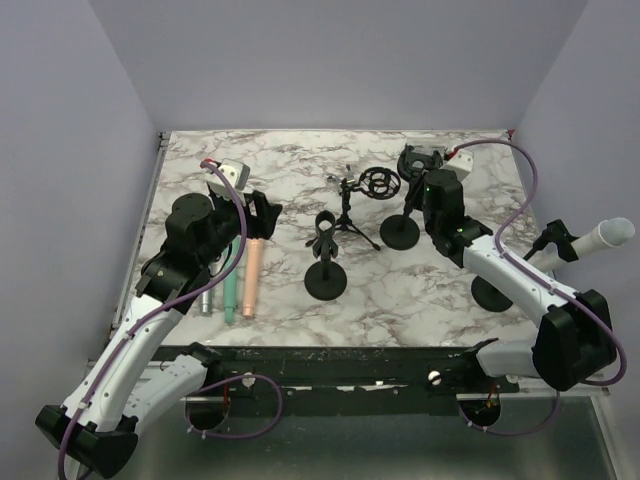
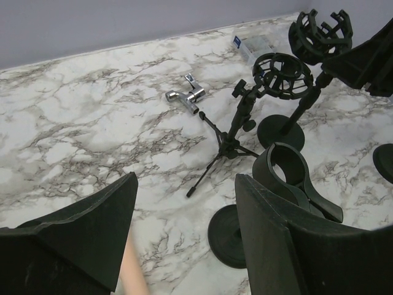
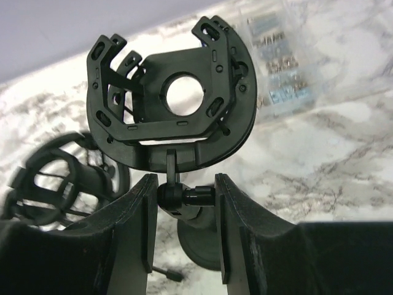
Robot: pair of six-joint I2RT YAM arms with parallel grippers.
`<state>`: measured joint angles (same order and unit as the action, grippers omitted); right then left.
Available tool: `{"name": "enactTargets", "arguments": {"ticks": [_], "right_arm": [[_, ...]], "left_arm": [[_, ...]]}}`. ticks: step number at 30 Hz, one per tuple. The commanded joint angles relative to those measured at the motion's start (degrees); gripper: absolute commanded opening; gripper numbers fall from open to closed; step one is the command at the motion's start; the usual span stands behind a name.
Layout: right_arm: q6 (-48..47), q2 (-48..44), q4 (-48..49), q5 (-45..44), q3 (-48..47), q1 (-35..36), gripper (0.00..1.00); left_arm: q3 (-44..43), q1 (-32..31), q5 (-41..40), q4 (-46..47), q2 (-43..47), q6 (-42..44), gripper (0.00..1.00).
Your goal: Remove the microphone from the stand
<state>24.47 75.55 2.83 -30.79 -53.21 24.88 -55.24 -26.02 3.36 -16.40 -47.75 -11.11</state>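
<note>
Right wrist view has my right gripper [image 3: 184, 203] set astride the swivel joint [image 3: 178, 198] under a shock mount [image 3: 178, 126]. Both fingers look pressed against that joint, so I read it as a narrow pinch on it, with nothing else in hand. The mount's centre hole is bare, with no microphone in it.

My left gripper [image 2: 184, 184] hangs wide apart with nothing between its fingers, much higher than a pink microphone [image 2: 132, 276] lying flat on the table [image 1: 280, 160]. A green microphone [image 1: 230, 290] and a silver microphone [image 1: 207, 300] lie just beside it, all three near the table's left side.

Further out, the clip stand [image 1: 326, 255] in the middle and the tripod stand [image 1: 350, 210] behind it both hold nothing.

One white microphone [image 1: 608, 236] sits in the clip of the right-hand stand [image 1: 553, 243], tilted up and outward, well apart from both grippers. I judge that one to be the work left. Neither hand is on it yet, and my right arm is the nearer.
</note>
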Motion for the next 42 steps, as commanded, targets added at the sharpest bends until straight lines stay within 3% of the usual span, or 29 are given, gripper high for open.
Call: {"name": "enactTargets", "arguments": {"ticks": [1, 10, 12, 18, 26, 34, 42], "right_arm": [[1.6, 4.3, -13.1, 2.8, 6.6, -0.3, 0.01], [0.7, 5.4, -13.1, 3.0, 4.8, -0.3, 0.01], [0.3, 4.6, -13.5, 3.2, 3.5, -0.3, 0.08], [-1.5, 1.5, -15.9, 5.0, -1.3, -0.3, 0.45], [-3.5, -2.1, -23.5, 7.0, -12.9, -0.3, 0.76], [-3.1, -9.2, -35.6, 8.4, -18.4, -0.3, 0.81], [-1.2, -18.8, -53.9, -0.5, -22.2, -0.3, 0.85]], "left_arm": [[0.4, -0.5, -1.4, 0.1, -0.1, 0.7, 0.67], [0.4, -0.7, -1.3, -0.1, -0.5, 0.7, 0.67], [0.4, -0.8, -1.3, 0.0, -0.5, 0.7, 0.67], [0.4, -0.8, -1.2, -0.1, -0.6, 0.7, 0.67], [0.1, -0.8, -0.8, -0.3, -0.5, 0.4, 0.67], [0.0, -1.0, -0.4, -0.5, 0.7, 0.0, 0.67], [-0.6, -1.6, 1.4, -0.7, 2.5, -0.9, 0.67]]}}
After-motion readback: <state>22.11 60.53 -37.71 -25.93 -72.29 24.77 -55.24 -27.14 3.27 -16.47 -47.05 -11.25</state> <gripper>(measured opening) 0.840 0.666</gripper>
